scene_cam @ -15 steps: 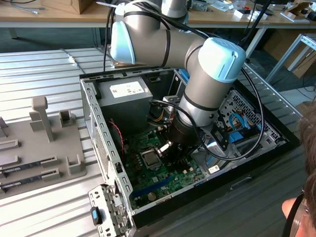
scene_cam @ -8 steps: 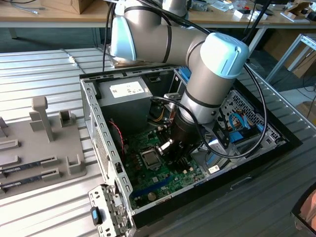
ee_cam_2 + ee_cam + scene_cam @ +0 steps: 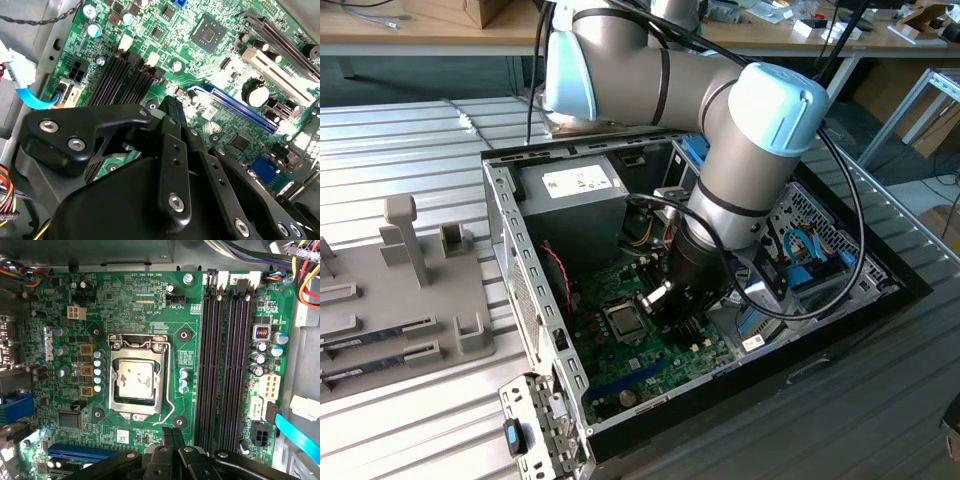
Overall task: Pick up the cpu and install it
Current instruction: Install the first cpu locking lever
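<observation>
Ribbed metal table (image 3: 420, 130) bears computer case (image 3: 508, 225), grey tray (image 3: 375, 290).

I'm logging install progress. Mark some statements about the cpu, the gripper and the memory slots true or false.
1. The silvery square cpu lies in the socket of the green motherboard. True.
2. The black gripper holds the cpu. False: it holds nothing and hangs near the socket.
3. The long dark memory slots hold sticks. False: they are empty.
4. The grey metal computer case lies open. True.
</observation>
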Motion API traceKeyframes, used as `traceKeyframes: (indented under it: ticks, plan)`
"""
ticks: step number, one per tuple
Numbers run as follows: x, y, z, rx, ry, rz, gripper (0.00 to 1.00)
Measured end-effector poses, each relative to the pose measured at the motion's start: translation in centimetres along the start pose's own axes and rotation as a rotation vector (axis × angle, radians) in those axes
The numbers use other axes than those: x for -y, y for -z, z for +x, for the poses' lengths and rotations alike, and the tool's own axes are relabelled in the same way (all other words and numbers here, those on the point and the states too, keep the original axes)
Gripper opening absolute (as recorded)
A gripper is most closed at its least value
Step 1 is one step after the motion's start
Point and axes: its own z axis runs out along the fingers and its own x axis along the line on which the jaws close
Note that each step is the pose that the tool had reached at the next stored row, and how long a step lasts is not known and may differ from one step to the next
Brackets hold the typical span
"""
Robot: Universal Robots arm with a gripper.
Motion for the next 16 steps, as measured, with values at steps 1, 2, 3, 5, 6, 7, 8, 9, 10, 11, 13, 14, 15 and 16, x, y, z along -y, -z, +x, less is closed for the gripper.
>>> traceKeyframes:
  ticks: [1, 2, 3, 5, 6, 7, 8, 9, 10, 11, 13, 14, 15, 16]
  plan:
    - [0.26, -0.03, 0.02, -0.0001, 0.000, 0.0001, 0.10]
    - [0.53, -0.08, 0.03, 0.0000, 0.000, -0.0001, 0.10]
    - [0.76, -0.11, 0.05, 0.0000, 0.000, 0.0000, 0.10]
    - [0.85, -0.16, 0.14, -0.0001, 0.000, 0.0000, 0.10]
    - [0.83, -0.20, 0.40, 0.0002, 0.000, 0.0001, 0.10]
    - [0.82, -0.22, 0.54, 0.0005, 0.000, 0.0001, 0.10]
    - [0.82, -0.23, 0.57, 0.0005, 0.000, 0.0000, 0.10]
    - [0.81, -0.29, 0.56, 0.0006, 0.000, -0.0001, 0.10]
    - [0.80, -0.34, 0.55, 0.0006, 0.000, 0.0000, 0.10]
    - [0.79, -0.43, 0.54, 0.0005, 0.000, 0.0000, 0.10]
    - [0.76, -0.64, 0.52, 0.0004, 0.000, 0.0001, 0.10]
    - [0.75, -0.73, 0.51, 0.0004, 0.000, 0.0002, 0.10]
    - [0.74, -0.78, 0.51, 0.0004, 0.000, 0.0002, 0.10]
    - [0.72, -0.84, 0.50, 0.0005, 0.000, 0.0000, 0.10]
